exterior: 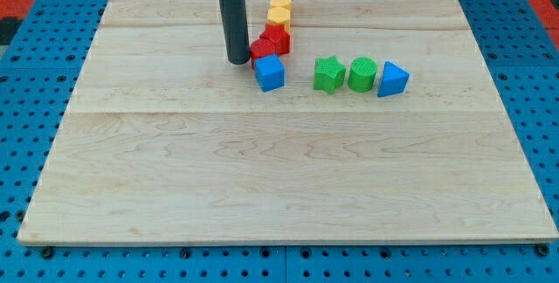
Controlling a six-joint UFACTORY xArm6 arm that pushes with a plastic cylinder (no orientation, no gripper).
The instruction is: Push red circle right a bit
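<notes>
The red circle (261, 51) sits on the wooden board (279, 161) near the view's top, left of centre. My tip (238, 60) stands just to its left, touching or almost touching its left side. A second red block (278, 39) lies against the circle's upper right. A blue cube (270, 72) sits right below the circle, touching it.
A yellow block (280, 5) and an orange block (278, 19) stack in a line above the red ones. To the right stand a green star (328, 74), a green cylinder-like block (362, 73) and a blue triangle (392, 79) in a row.
</notes>
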